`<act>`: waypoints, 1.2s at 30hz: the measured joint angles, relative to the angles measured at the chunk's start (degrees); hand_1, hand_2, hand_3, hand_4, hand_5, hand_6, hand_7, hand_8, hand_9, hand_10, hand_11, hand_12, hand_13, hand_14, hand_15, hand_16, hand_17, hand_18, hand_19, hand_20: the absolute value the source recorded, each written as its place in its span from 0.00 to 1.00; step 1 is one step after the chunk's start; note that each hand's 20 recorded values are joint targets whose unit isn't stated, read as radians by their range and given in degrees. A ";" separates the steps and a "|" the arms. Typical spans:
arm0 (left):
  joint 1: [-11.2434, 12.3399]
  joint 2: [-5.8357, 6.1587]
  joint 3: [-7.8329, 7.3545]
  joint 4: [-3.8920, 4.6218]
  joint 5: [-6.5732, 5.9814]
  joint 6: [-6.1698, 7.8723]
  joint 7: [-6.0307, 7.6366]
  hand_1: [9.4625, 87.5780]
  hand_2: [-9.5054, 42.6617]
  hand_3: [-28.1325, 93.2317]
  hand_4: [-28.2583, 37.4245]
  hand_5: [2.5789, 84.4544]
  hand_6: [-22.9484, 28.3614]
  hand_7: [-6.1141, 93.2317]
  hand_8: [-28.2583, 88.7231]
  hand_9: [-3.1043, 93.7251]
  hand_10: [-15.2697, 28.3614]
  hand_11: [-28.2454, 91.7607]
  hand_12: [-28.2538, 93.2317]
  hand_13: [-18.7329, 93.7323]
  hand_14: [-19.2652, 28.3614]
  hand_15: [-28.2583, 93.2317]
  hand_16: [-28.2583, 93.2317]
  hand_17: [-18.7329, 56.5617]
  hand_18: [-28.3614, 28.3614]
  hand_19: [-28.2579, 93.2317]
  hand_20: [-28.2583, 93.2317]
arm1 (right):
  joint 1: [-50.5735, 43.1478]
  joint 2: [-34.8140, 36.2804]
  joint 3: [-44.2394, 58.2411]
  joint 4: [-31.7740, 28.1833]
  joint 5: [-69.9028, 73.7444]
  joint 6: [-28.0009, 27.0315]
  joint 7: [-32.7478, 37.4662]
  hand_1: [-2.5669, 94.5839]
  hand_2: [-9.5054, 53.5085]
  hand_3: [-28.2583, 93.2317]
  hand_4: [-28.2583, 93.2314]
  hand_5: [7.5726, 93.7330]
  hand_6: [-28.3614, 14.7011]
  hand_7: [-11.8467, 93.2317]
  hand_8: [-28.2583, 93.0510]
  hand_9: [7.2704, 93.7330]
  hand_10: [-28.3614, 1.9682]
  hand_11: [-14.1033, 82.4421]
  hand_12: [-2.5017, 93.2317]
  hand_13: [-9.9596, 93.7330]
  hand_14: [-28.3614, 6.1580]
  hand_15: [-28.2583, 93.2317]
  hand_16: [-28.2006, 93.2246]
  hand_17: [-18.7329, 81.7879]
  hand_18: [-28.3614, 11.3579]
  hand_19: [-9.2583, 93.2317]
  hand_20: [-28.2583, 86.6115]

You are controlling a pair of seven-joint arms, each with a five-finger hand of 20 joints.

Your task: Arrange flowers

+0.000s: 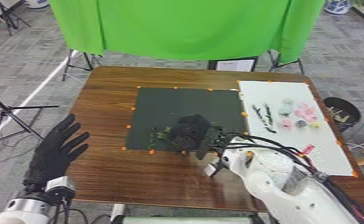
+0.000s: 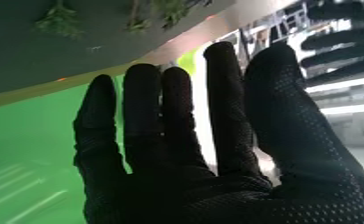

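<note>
In the head view my left hand (image 1: pixel 56 152) is open at the left table edge, away from the flowers. My right hand (image 1: pixel 192 131) is over the lower part of the dark mat (image 1: pixel 174 102), beside green sprigs (image 1: pixel 154 138) that it partly covers. Pink flowers (image 1: pixel 305 112) and a pale flower (image 1: pixel 286 108) lie on the white board, near dark green stems (image 1: pixel 264 118). The right wrist view has my right hand (image 2: pixel 196 192) open with straight fingers and nothing held; leafy sprigs (image 2: pixel 61 21) lie on the mat beyond them. My left hand (image 2: pixel 349 45) appears farther off there.
The white board (image 1: pixel 316 152) lies along the right side of the brown table (image 1: pixel 103 107). A black bin (image 1: pixel 342 111) stands off the right edge. Green cloth (image 1: pixel 183 30) hangs behind the table's far edge.
</note>
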 measured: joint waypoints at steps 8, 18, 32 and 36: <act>-0.07 0.03 0.03 0.01 0.00 0.00 -0.11 0.20 0.12 0.81 0.05 0.25 0.50 0.24 0.16 0.21 0.58 0.36 0.40 0.32 0.72 0.45 0.25 0.08 0.90 0.54 0.31 | 3.56 -1.24 -4.56 2.92 -4.38 0.97 1.21 0.09 0.47 1.00 0.20 0.54 0.70 0.41 0.10 0.22 0.36 0.74 0.53 0.32 0.37 0.91 0.47 0.25 0.13 0.73 0.73; -0.16 0.07 0.45 0.10 0.00 0.02 -0.08 0.20 0.13 0.80 0.05 0.25 0.50 0.24 0.16 0.21 0.58 0.36 0.40 0.32 0.72 0.45 0.25 0.08 0.90 0.54 0.31 | 7.85 -2.27 -8.72 7.93 -7.23 2.19 2.40 0.07 0.51 1.00 0.20 0.56 0.66 0.39 0.11 0.19 0.38 0.64 0.46 0.25 0.37 0.89 0.45 0.22 0.15 0.73 0.74; -0.39 0.06 0.74 0.31 0.06 0.04 -0.06 0.20 0.13 0.80 0.05 0.25 0.50 0.24 0.16 0.21 0.58 0.36 0.39 0.32 0.72 0.45 0.25 0.08 0.90 0.54 0.31 | 9.73 -3.71 -10.03 10.29 -9.27 3.40 4.71 0.06 0.51 1.00 0.19 0.57 0.64 0.38 0.12 0.21 0.41 0.58 0.43 0.24 0.37 0.87 0.43 0.20 0.15 0.72 0.74; -0.51 0.06 0.90 0.40 0.10 0.03 -0.11 0.20 0.13 0.80 0.05 0.25 0.50 0.24 0.16 0.21 0.58 0.36 0.39 0.32 0.72 0.45 0.25 0.08 0.90 0.54 0.31 | 9.89 -4.07 -10.02 10.67 -9.22 3.95 5.51 0.06 0.50 1.00 0.19 0.57 0.63 0.38 0.12 0.22 0.39 0.58 0.42 0.25 0.38 0.87 0.43 0.21 0.15 0.72 0.74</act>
